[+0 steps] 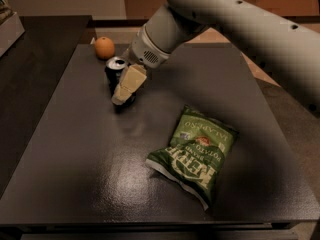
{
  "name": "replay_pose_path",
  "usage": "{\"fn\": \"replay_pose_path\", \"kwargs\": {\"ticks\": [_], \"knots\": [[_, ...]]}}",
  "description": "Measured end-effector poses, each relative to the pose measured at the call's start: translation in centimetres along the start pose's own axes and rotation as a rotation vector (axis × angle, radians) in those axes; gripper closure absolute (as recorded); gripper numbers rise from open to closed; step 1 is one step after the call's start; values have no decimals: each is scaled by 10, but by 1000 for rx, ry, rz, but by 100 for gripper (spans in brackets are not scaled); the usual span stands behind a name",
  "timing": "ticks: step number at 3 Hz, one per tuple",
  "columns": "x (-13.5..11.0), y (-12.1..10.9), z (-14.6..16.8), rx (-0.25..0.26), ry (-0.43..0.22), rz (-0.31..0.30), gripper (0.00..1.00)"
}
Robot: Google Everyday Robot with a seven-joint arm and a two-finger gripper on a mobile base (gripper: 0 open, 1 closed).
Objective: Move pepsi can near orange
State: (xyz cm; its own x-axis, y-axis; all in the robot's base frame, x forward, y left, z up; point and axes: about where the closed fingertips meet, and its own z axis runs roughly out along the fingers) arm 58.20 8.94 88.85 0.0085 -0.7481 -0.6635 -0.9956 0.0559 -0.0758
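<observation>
Claw [121, 93] at pepsi can [112, 74]; chip bag [197, 151] reads "JALAPEÑO".

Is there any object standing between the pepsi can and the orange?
Nothing visible: only bare table separates the pepsi can from the orange behind it. The tool is at the can's front right; the chip bag lies well aside.

Robot test space, dark table [75, 184], hand [122, 90] at pepsi can [112, 74]

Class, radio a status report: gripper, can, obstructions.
Gripper at pepsi can, front side. Can upright, apart from orange. Chip bag off to the side, not between.
</observation>
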Motion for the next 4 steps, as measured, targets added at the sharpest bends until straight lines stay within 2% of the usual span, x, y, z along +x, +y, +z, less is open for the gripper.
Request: {"fn": "replay_pose_path", "kwargs": {"ticks": [1, 2, 3, 4], "knots": [[-5, -1, 0, -4, -10, -6, 40], [-8, -9, -5, 20, -14, 3, 63], [-10, -31, -17, 76, -14, 39, 87], [-15, -60, -29, 141, -25, 72, 100]]}}
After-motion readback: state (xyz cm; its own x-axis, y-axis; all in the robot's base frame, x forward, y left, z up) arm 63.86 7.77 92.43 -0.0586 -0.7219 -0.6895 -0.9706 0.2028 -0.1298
